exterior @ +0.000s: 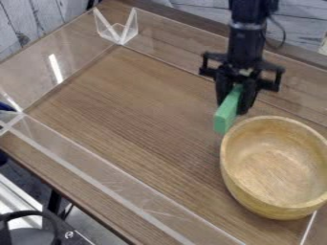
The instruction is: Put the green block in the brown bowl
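The green block (228, 108) hangs tilted in the air, its upper end pinched between the black fingers of my gripper (239, 89), which is shut on it. It sits above the wooden table, just beyond the far left rim of the brown bowl (273, 166). The bowl is round, light tan and empty, resting at the right front of the table. The block's lower end is clear of the bowl's rim.
A clear plastic wall (76, 170) borders the wooden table (115, 105) on the left and front. A small clear stand (117, 26) sits at the far left corner. The arm's black column (247, 24) rises above the gripper.
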`<state>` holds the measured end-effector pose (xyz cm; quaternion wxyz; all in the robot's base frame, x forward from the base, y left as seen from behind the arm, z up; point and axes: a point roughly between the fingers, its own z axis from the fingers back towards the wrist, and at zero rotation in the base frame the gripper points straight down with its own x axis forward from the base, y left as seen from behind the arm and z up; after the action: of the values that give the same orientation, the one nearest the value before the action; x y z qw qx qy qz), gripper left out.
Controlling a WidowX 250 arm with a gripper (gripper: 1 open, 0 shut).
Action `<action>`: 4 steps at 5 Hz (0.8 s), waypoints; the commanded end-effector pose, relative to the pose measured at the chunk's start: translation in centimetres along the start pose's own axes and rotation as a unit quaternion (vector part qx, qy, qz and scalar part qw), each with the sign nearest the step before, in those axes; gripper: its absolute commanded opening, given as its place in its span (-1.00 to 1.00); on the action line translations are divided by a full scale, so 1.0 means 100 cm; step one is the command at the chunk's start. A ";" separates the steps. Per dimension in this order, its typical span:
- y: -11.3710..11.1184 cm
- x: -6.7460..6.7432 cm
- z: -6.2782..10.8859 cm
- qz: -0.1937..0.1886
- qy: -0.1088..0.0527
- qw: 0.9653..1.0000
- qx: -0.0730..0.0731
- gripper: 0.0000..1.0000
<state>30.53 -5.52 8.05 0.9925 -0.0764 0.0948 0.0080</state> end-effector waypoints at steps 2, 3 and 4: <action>-0.024 -0.050 0.021 -0.036 -0.060 0.998 0.001 -1.00; -0.041 -0.051 0.000 -0.057 -0.064 0.996 0.005 -1.00; -0.051 -0.046 -0.021 -0.072 -0.066 0.995 0.009 -1.00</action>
<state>25.34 -10.67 6.65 0.9952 -0.0684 0.0434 -0.0555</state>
